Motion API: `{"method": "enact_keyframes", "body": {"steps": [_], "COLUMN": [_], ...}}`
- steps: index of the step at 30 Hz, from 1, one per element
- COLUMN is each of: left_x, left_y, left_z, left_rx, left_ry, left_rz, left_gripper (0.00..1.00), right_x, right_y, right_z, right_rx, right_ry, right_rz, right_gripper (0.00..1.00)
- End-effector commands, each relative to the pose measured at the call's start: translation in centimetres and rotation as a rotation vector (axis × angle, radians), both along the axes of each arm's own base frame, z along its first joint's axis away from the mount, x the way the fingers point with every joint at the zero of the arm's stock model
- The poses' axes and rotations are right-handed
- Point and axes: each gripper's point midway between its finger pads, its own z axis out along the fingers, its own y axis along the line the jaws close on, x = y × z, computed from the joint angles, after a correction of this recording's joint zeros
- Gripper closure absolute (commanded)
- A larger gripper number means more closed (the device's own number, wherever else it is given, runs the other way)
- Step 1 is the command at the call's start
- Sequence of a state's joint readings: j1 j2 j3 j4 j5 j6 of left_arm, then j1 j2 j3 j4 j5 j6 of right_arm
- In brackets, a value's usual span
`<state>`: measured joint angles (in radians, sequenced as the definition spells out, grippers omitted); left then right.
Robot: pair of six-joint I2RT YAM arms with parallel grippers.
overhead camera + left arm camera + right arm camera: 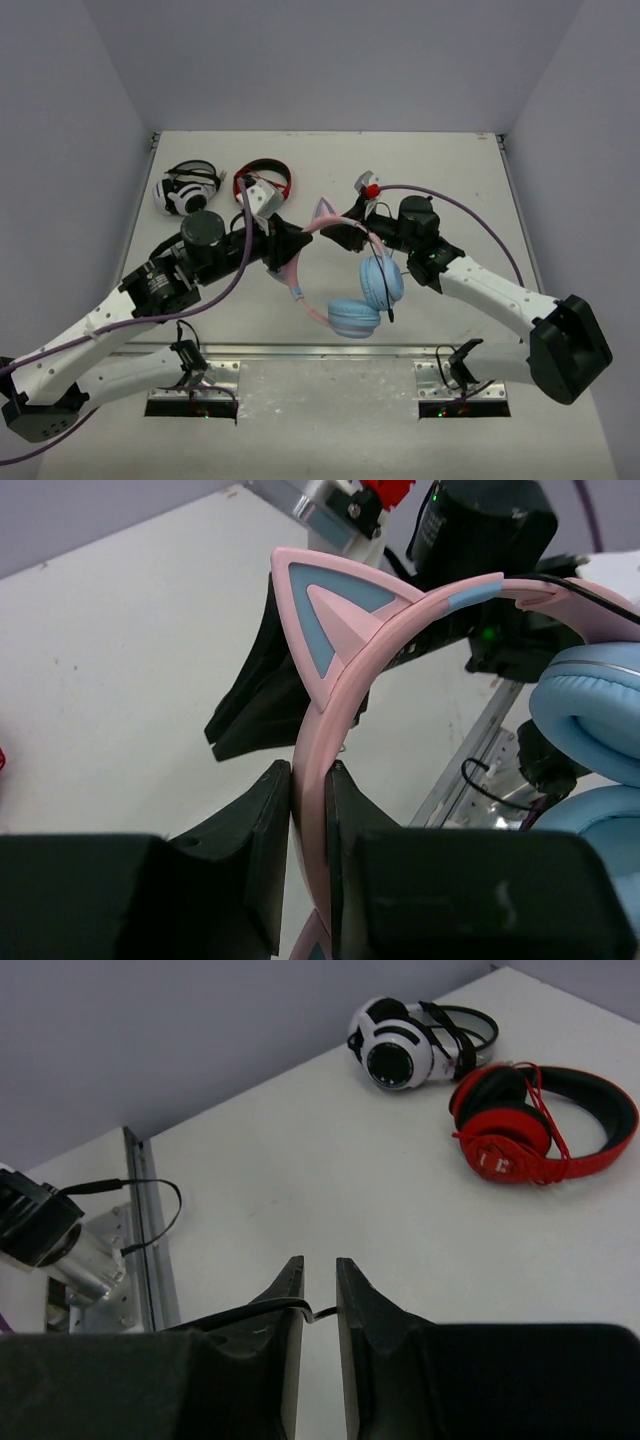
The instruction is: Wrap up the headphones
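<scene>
The headphones (352,300) have a pink cat-ear headband (330,670) and light blue earcups (590,720), and hang in the air between the two arms. My left gripper (310,780) is shut on the pink headband just below one cat ear; it also shows in the top view (292,250). My right gripper (319,1270) stands beside the same cat ear. Its jaws are a narrow gap apart. The thin black cable (322,1313) drapes over one finger and crosses that gap. More of the cable hangs by the earcups (389,300).
White-and-black headphones (187,187) and red-and-black headphones (264,182) lie at the table's back left, and also show in the right wrist view (405,1045) (540,1125). A metal rail (320,350) runs along the near table edge. Grey walls stand close on the sides.
</scene>
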<state>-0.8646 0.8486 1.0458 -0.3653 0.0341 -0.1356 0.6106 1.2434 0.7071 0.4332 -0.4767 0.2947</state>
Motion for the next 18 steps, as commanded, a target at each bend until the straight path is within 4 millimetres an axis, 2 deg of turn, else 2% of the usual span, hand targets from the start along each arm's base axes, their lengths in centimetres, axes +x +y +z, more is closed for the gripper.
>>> {"method": "enact_keyframes", "body": {"steps": [1,2,4,5,9,10,12,13,15,18], "left_x": [-1.8,-1.5,-1.3,-0.5,1.0,1.0,1.7,2.0,2.8,3.2], "left_y": [-0.8,-0.4,0.6,1.6,5.5,5.5,6.6,7.0,7.9,9.0], "left_z": [9.6,10.2,11.6,12.1,15.6,15.6,16.8,17.2,18.3,19.4], "left_rx": [-0.329,-0.349,-0.401,-0.425,-0.555,-0.558,-0.59,-0.602,-0.629,-0.692], "left_ry": [-0.163,-0.171,-0.185,-0.19,-0.225,-0.222,-0.23,-0.228,-0.222,-0.227], "left_rz": [-0.078,-0.055,-0.004,0.067,0.273,0.273,0.348,0.374,0.444,0.507], "left_gripper": [1.0,1.0,1.0,1.0,1.0,1.0,1.0,1.0,1.0,1.0], "right_x": [-0.9,-0.9,-0.5,-0.4,0.0,0.0,-0.5,-0.4,-0.4,0.0], "right_y": [1.9,2.2,2.8,3.0,4.1,4.3,4.7,5.0,5.4,6.1], "right_z": [4.4,5.2,4.9,5.1,3.3,2.3,2.5,1.3,1.8,1.0], "right_rx": [0.19,0.223,0.245,0.259,0.285,0.278,0.323,0.322,0.359,0.381], "right_ry": [-0.067,-0.089,-0.058,-0.065,-0.014,0.024,0.032,0.065,0.072,0.097], "right_rz": [0.121,0.133,0.149,0.157,0.195,0.202,0.251,0.262,0.293,0.313], "right_gripper": [0.8,0.78,0.79,0.82,0.84,0.84,0.83,0.83,0.82,0.84]}}
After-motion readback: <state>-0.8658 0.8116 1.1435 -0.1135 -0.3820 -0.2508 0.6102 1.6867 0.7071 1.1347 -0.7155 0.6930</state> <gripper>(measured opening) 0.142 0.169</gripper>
